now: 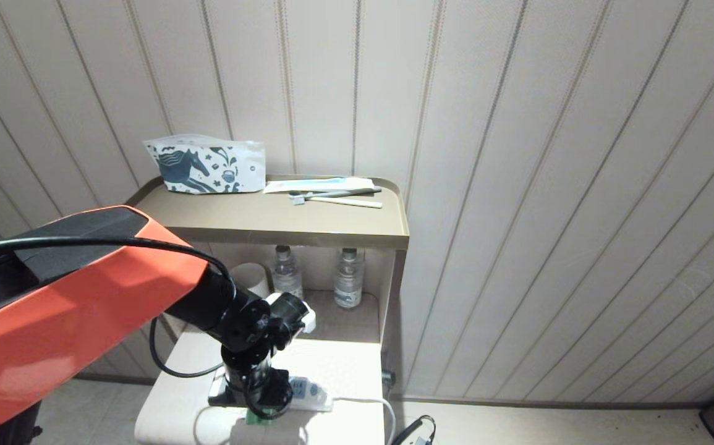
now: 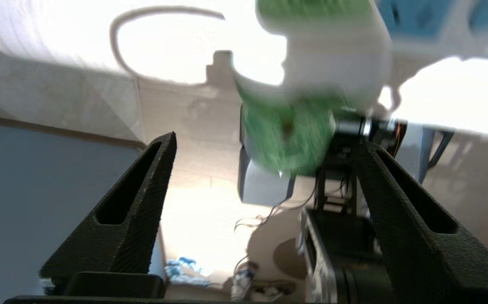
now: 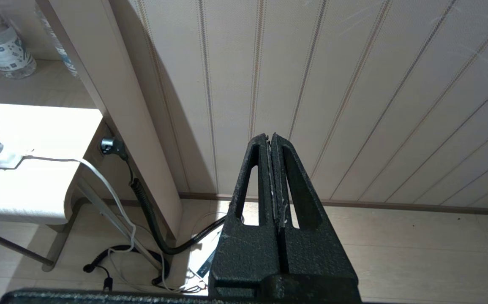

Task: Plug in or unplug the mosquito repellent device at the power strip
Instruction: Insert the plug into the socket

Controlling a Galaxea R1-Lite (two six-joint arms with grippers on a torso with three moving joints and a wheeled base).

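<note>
The left pincer (image 2: 265,156) hangs over the white counter (image 1: 344,364), its fingers (image 2: 134,202) spread apart and holding nothing. The mosquito repellent device (image 2: 311,105) sits plugged into the power strip (image 1: 310,394) just ahead of them. The right pincer (image 3: 272,145), pressed together, points at the wall beside the cabinet.

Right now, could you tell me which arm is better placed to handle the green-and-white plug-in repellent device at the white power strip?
Left. The left gripper hangs open right at the repellent device by the power strip; the right gripper is shut, off facing the wall.
</note>
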